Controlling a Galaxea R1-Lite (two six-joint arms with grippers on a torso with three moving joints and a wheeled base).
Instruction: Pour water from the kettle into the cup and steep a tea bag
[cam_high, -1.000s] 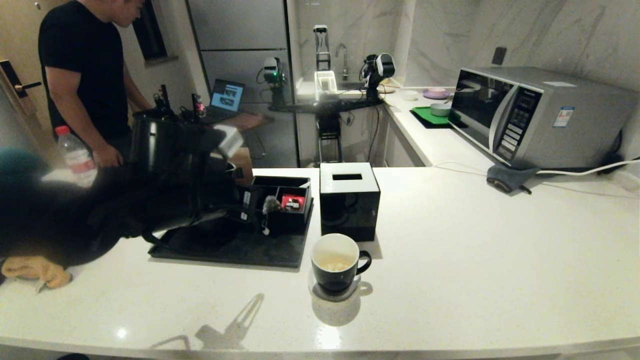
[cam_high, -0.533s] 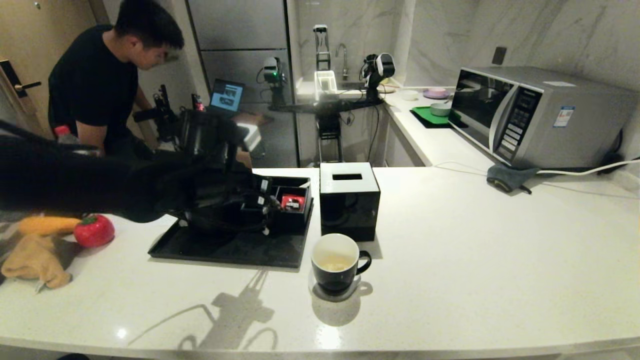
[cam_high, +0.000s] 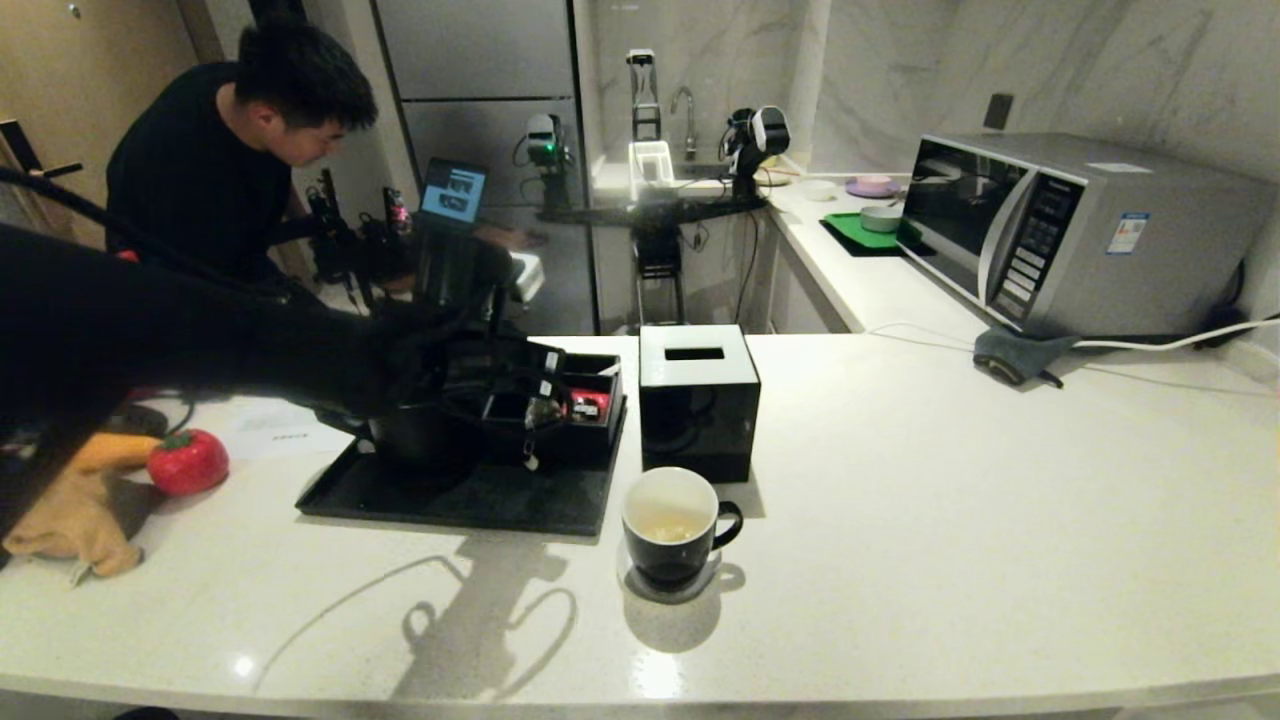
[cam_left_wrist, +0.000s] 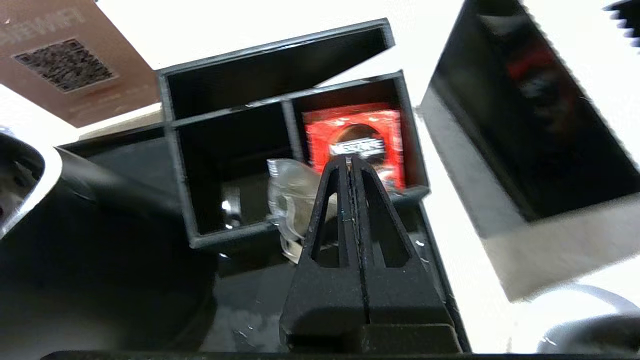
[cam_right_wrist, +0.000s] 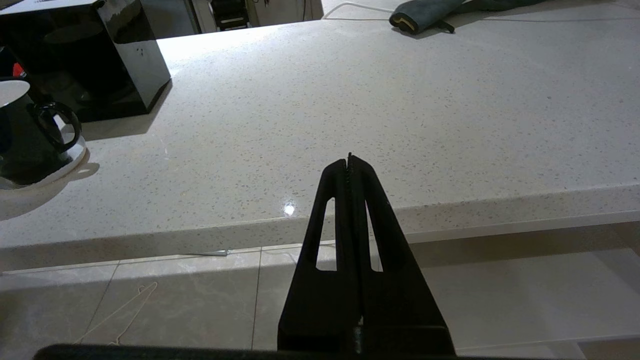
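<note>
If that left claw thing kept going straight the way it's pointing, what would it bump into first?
Most likely the tea bag draped over the front wall of the black organizer, or the red packet just behind it. The shut left end effector points between the two; depth is hard to judge.

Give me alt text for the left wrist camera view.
The shut left gripper points at a tea bag draped over the edge of a black divided organizer, beside a red Nescafe packet. A glossy black box stands alongside.
</note>
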